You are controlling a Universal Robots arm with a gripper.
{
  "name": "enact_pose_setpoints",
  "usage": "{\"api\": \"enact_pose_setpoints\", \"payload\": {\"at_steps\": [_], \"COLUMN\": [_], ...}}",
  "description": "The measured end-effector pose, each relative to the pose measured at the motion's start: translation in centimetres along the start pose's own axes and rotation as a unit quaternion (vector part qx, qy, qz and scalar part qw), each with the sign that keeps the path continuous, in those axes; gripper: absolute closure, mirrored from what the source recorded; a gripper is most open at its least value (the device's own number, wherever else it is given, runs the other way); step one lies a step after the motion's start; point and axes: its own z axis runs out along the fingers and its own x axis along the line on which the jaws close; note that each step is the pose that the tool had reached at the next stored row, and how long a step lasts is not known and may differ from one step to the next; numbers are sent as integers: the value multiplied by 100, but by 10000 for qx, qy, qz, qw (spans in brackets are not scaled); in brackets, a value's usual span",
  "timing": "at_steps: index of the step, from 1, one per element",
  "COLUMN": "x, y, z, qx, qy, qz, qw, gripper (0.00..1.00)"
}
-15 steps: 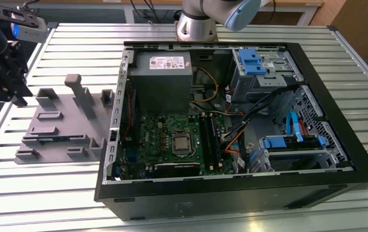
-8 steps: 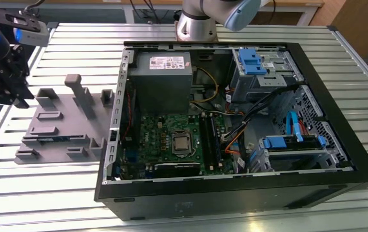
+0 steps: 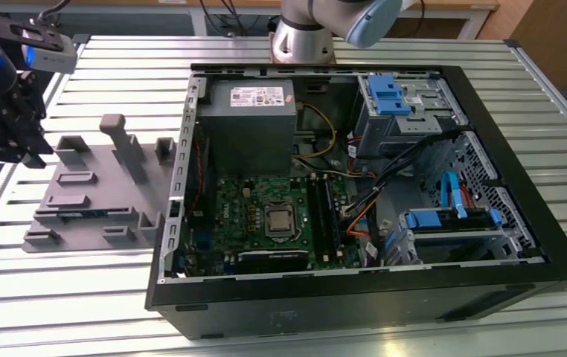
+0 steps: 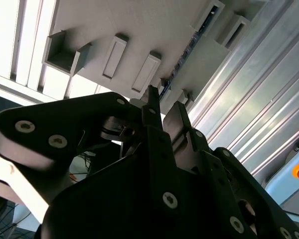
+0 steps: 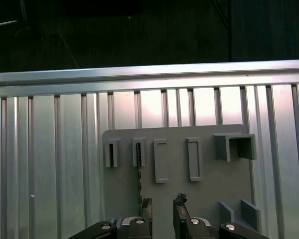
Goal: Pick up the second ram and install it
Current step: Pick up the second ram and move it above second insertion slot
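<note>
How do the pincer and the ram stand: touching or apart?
Apart. The exterior view shows bare grey fixture between the pincer and the ram.

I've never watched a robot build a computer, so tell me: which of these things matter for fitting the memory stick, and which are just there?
In the job:
second ram, on edge in the grey fixture
end effector, open, near that fixture
motherboard

Just there:
power supply
blue drive tray
cables
</note>
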Motion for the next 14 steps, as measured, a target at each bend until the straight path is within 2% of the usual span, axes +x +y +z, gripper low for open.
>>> {"api": "enact_pose_setpoints", "payload": {"at_steps": [14], "x": [14], "y": [-3], "z": [48], "qx": [-1], "qy": [3], "qz": [-73], "qw": [10000], "gripper": [69]}}
